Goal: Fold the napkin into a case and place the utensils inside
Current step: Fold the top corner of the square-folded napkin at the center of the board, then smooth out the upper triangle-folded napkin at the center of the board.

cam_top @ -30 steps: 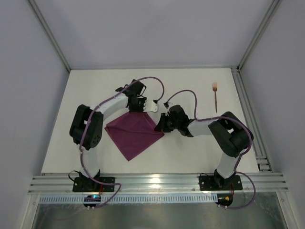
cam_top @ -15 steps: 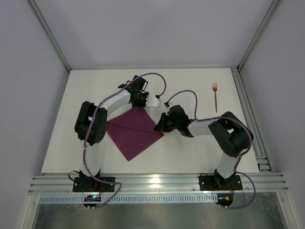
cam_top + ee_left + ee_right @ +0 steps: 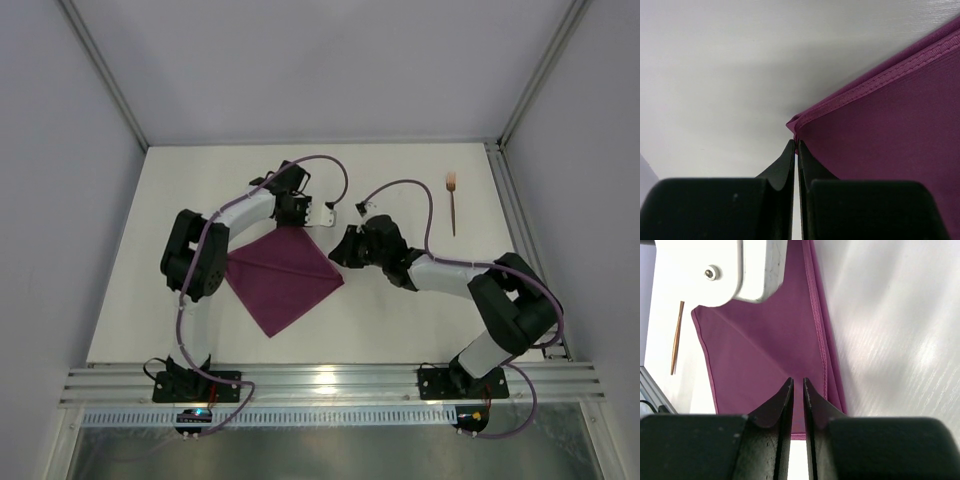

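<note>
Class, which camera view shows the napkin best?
Top external: the napkin shows almost whole on the table. Left wrist shows only the corner pinched by the left gripper; right wrist shows part of it.

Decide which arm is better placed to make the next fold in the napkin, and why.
Probably left. The left fingers are shut on the napkin's far corner, ready to pull it over. The right fingers stand apart over its edge, gripping nothing.

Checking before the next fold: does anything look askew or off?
Only the napkin: its layers are slightly misaligned, a second hem peeking out beside the corner pinched by the left claw. Nothing spilled or damaged.
</note>
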`<state>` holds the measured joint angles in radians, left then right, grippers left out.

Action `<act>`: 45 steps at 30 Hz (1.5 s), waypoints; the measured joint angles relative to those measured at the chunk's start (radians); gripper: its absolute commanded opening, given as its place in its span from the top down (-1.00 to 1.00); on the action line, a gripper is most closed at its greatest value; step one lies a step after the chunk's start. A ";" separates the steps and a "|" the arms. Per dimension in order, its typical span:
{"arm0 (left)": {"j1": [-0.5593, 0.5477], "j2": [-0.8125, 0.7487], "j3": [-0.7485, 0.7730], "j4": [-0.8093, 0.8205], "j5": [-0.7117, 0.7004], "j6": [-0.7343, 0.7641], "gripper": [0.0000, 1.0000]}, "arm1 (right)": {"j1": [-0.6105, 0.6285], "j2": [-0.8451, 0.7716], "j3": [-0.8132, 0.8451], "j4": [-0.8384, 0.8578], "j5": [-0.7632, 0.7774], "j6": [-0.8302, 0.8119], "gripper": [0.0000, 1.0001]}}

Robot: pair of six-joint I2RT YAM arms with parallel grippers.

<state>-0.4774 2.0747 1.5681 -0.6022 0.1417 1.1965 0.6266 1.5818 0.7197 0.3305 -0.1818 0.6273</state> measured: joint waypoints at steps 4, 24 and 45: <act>0.000 0.005 0.000 0.000 0.000 0.010 0.95 | 0.000 0.003 0.000 -0.010 0.003 0.000 0.66; 0.000 0.006 0.019 -0.054 -0.013 -0.081 0.15 | 0.000 0.109 -0.019 0.040 -0.032 0.031 0.74; 0.109 -0.292 -0.104 -0.301 -0.031 -0.591 0.81 | 0.005 0.109 0.084 -0.052 -0.022 -0.018 0.81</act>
<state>-0.3687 1.7824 1.4639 -0.9035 0.1112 0.6056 0.6315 1.6913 0.8032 0.2787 -0.2039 0.6094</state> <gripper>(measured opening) 0.099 0.114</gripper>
